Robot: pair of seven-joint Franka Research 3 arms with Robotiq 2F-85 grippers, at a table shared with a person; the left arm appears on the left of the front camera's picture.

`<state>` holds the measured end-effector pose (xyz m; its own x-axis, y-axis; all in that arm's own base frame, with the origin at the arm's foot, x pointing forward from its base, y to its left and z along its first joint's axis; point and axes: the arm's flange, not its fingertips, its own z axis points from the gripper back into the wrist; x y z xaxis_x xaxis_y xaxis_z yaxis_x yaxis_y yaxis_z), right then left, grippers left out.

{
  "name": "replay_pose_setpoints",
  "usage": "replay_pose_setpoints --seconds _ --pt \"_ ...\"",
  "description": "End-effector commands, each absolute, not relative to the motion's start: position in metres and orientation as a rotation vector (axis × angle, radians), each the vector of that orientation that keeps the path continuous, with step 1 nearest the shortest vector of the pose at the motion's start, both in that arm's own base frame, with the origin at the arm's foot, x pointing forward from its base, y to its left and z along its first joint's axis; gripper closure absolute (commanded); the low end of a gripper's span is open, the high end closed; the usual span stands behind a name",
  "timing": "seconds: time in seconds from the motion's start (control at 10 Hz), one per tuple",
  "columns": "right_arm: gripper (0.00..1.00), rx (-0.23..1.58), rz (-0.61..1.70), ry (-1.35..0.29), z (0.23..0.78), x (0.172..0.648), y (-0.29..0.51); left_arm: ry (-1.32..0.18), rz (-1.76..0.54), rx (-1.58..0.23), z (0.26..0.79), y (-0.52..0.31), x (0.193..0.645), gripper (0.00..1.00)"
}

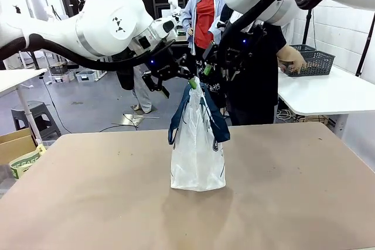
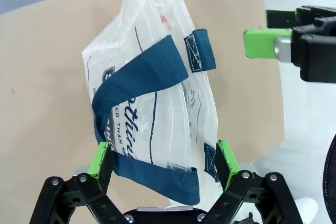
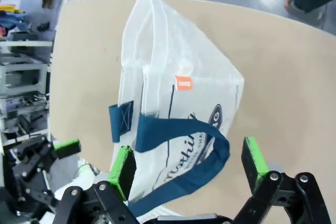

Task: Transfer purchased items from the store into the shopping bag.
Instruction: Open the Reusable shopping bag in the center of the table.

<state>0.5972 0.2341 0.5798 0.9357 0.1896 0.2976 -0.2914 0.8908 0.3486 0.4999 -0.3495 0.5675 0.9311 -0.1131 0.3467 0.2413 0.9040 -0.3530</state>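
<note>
1. The shopping bag [image 1: 198, 144] is standing upright at the middle of the tan table [image 1: 293, 197]. Its navy handles are drooping down its sides.
2. The left gripper [image 1: 186, 81] is being held at the bag's top from the left, with its jaws spread wide. In the left wrist view the bag's rim and one strap are lying between the green pads [image 2: 100, 158], and nothing is being clamped.
3. The right gripper [image 1: 210, 69] is being held at the bag's top from the right, its jaws likewise wide apart. In the right wrist view a handle loop is lying between its fingers, ungripped.
4. The table surface is being seen as plain matte brown, with a soft shadow lying on it near the bag.
5. At the far right, the store basket [image 1: 316, 62] is sitting on a white table [image 1: 328, 95]. A person's hand [image 1: 291, 60] is being rested at its rim.
6. To the left, a grey floor [image 1: 88, 100] is being shown, with a stool [image 1: 35, 118] and a cardboard box [image 1: 14, 143] standing on it.
</note>
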Motion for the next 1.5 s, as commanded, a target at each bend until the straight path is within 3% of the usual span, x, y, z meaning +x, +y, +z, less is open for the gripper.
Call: replay_pose_setpoints --seconds 0.0,1.4 --pt "0.00 0.441 0.220 -0.209 0.580 0.613 0.240 -0.258 -0.162 -0.413 0.563 -0.348 0.507 0.00" --pt "0.00 0.430 0.234 -0.012 0.526 0.633 0.281 -0.188 -0.146 -0.387 0.535 -0.344 0.519 0.00"
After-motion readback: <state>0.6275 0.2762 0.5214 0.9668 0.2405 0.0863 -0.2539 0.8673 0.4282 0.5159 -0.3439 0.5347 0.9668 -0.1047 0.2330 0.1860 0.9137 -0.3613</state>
